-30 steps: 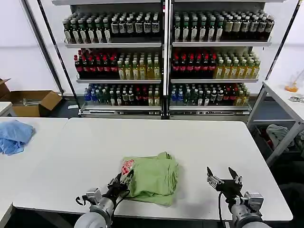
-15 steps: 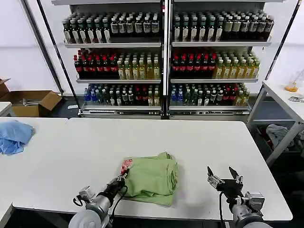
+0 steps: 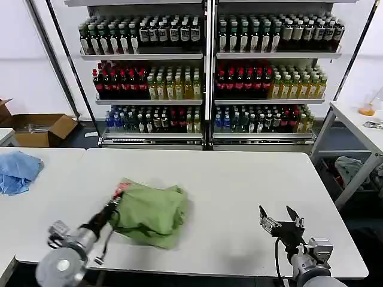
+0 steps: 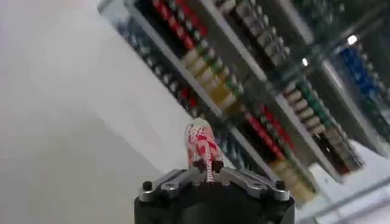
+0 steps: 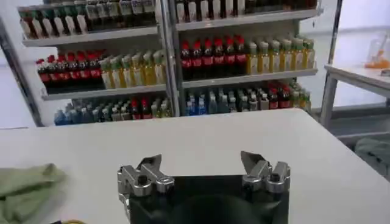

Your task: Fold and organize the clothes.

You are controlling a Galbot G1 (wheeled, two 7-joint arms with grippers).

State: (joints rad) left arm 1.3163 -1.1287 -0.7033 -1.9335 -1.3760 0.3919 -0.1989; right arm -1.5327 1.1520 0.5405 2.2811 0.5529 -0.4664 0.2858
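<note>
Risks unfolding shirt [image 3: 151, 214] if left gripper [image 3: 112, 208], clamped on printed edge, slips; right gripper [image 3: 280, 219] parked open

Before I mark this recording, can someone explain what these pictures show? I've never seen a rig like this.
It is a two-armed robot standing at a white table, facing shelves of bottles. One picture comes from a camera on its head; the other two come from cameras on its wrists. On the table lies a folded light green shirt. The left claw is shut on the shirt's edge, by the red-and-white print. The right claw hangs open over bare table near the front edge, holding nothing. A light blue cloth lies on a neighbouring table.
</note>
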